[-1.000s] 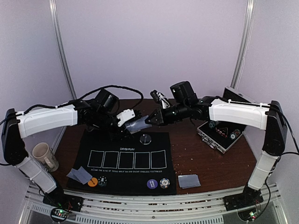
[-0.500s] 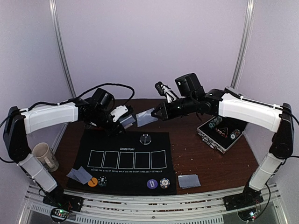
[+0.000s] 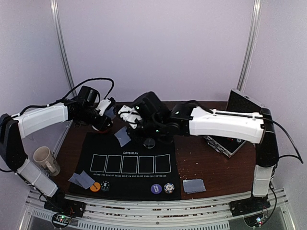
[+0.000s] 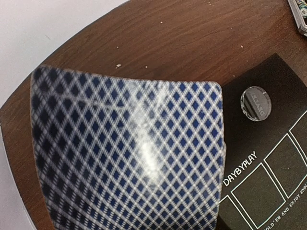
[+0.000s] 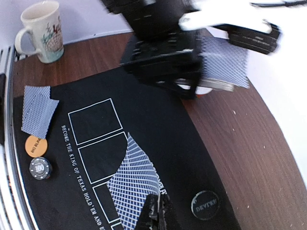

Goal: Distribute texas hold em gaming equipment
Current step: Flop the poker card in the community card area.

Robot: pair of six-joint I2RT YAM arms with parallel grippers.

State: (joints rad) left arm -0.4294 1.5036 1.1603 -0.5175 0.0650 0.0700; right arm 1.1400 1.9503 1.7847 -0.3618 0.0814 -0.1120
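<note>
Dealing under way at the tabletop [image 3: 211, 167]: the right hand [image 5: 157, 207], reaching across its neighbour's side, has its fingers pressed together on the edge of a single card [image 5: 132, 184], back up, hanging above the black mat [image 3: 139, 184] near its far-left corner. The left hand [image 3: 104, 115] is clamped on the deck [image 4: 129, 153], raised over the far-left tabletop just off the mat. Both seats look served, by the lie of things: a small pile of cards [image 3: 81, 179] with an orange chip [image 3: 95, 187] and a dark chip [image 3: 105, 186] at the near left, another pile [image 3: 194, 186] just off the mat at the near right, beside a purple-blue chip [image 3: 156, 189] and a black-and-white chip [image 3: 168, 188]. The clear dealer disc [image 3: 150, 142] sits at the mat's far edge. The five outlined boxes [image 3: 130, 164] are bare, so this card is probably bound for one of them; the next move calls for lowering it flat inside a box, then letting go without dragging it. As for containers, the metal case [image 3: 225, 146] at the far right stands with its lid [image 3: 244, 103] up, but the right arm crosses it and its contents cannot be made out. The beige mug [image 3: 46, 160], upright at the left edge, shows nothing inside.
</note>
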